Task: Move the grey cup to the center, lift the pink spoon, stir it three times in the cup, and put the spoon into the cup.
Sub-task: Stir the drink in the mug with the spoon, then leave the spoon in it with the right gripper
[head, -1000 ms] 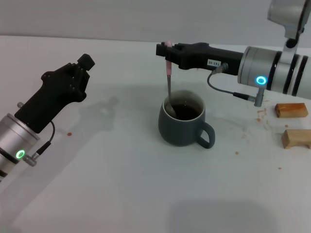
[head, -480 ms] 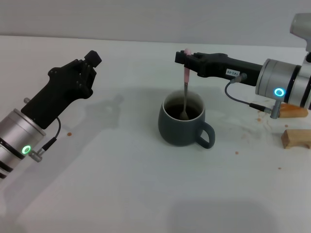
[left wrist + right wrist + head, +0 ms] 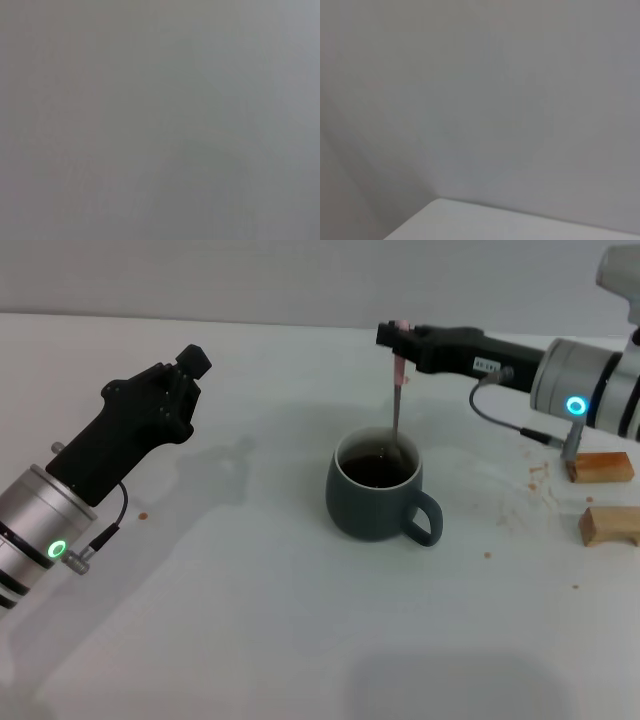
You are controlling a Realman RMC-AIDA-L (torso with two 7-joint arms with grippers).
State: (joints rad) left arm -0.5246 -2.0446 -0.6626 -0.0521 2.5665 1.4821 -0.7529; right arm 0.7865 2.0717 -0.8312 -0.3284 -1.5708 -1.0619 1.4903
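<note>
Stirring item: thin pink-handled metal spoon, light, stiff, slippery; right gripper pinches its handle top. Grey ceramic mug heavy, spillable. Left gripper idle, fingers indiscernible.

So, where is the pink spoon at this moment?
In the head view the pink spoon hangs upright near the table's centre, its handle pinched by the right gripper, its bowl dipped into the grey cup.
</note>
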